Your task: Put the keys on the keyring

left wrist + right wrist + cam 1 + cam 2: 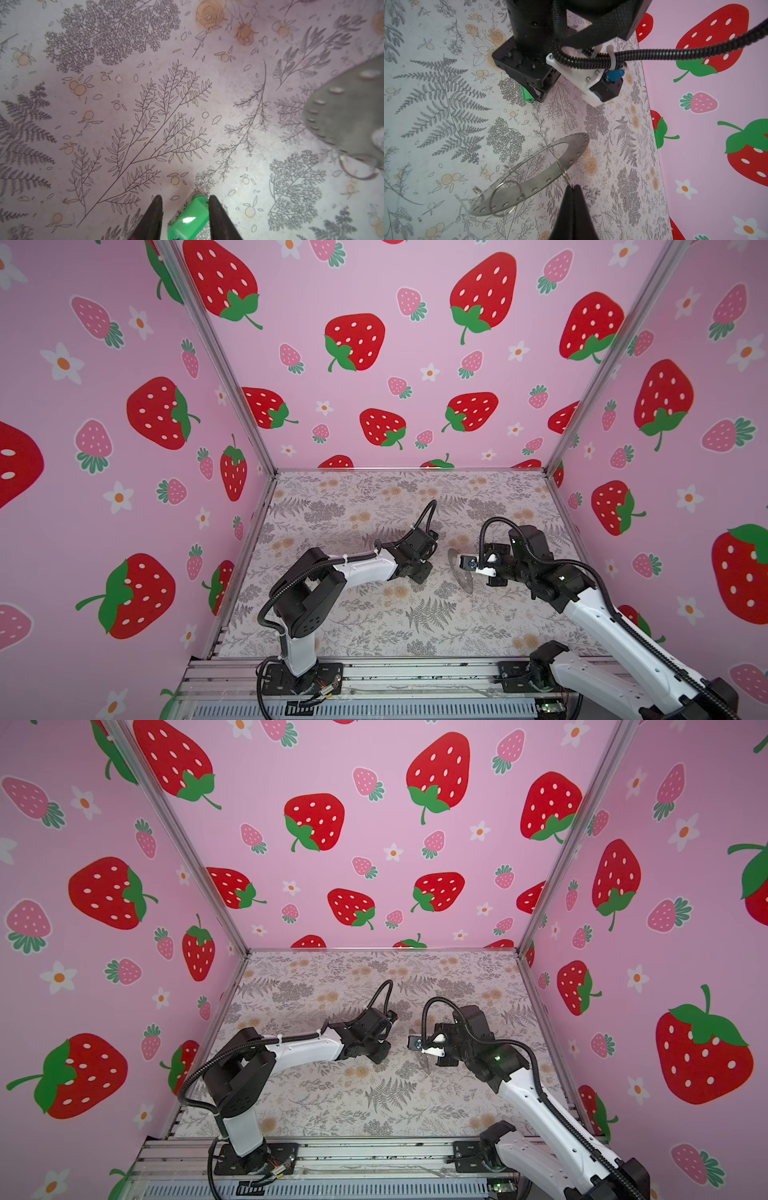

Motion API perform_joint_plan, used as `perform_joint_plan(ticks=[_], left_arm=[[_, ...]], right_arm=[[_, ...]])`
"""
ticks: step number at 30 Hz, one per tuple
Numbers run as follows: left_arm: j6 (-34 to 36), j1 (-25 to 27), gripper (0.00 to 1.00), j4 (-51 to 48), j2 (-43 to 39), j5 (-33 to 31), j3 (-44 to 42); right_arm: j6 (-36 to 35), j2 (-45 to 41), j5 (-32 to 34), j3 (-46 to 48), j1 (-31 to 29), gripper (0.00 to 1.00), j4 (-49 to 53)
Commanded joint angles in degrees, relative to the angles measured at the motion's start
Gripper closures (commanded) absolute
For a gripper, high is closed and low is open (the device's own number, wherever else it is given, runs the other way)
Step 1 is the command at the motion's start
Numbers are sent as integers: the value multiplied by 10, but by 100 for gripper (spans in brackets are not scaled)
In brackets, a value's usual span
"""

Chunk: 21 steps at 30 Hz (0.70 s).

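Observation:
The keys show as a bright-green tag (pixel 190 218) with a small wire ring at its end, lying between the fingers of my left gripper (pixel 185 198). One finger (pixel 216 209) touches the tag; the other stands a little off it, so the jaws are open around it. The right wrist view shows the tag (pixel 527 95) low over the table under that gripper. The keyring (pixel 571 149), a flat grey ring with holes round its rim, hangs tilted above the table. My right gripper (pixel 574 187) is shut on one of its wire loops. In both top views the keyring (pixel 457 576) (pixel 424 1063) hangs tilted between the arms.
The floral table sheet (pixel 374 622) is bounded by pink strawberry walls (pixel 415 364) at the back and sides. An aluminium rail (pixel 415 676) with both arm bases runs along the front. The left arm's wrist (pixel 529 52) sits just left of the keyring.

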<state>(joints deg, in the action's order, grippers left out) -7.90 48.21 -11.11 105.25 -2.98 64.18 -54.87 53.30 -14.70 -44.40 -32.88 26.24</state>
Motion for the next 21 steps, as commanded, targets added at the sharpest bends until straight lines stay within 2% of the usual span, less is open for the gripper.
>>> perform_joint_plan(ticks=[1, 21], left_arm=[[-32, 11, 61, 9, -8, -1, -4], [-79, 31, 65, -56, 38, -34, 32]], right_arm=[[-10, -7, -8, -12, -2, 100, 14], [-19, -8, -9, -10, -1, 100, 16]])
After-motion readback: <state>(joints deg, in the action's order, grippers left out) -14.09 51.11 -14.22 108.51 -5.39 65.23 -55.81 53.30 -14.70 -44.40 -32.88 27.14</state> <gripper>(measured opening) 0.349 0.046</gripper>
